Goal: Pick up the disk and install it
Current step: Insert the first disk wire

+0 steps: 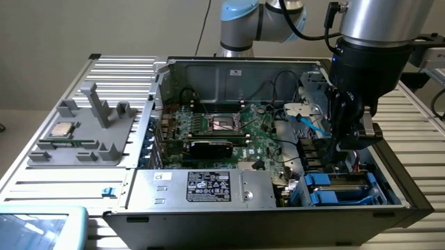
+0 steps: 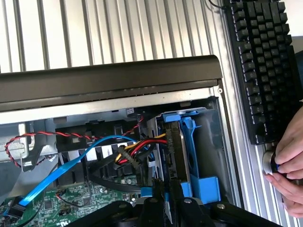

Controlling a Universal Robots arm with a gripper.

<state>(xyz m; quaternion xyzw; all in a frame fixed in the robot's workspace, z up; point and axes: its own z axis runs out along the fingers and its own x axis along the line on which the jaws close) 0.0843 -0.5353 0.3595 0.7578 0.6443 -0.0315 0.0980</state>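
Note:
The disk [image 2: 173, 151] stands on edge in the blue drive bay [image 2: 201, 156] at the corner of the open computer case. I see its dark thin edge with blue rails on both sides. My gripper [image 2: 166, 201] is right over that edge, and its black fingers [image 2: 157, 196] stand close together with the disk's edge between them. From the exterior view, the gripper [image 1: 345, 148] reaches down inside the case on that view's right, just behind the blue drive caddies [image 1: 341, 188].
Red, yellow and black power wires [image 2: 137, 146] and a blue data cable [image 2: 61, 175] run beside the bay. The black case wall [image 2: 109, 80] borders it. A keyboard [image 2: 265, 66] lies outside, where a person's hand [image 2: 289, 161] rests on a silver knob. A grey fixture [image 1: 76, 140] holds a chip.

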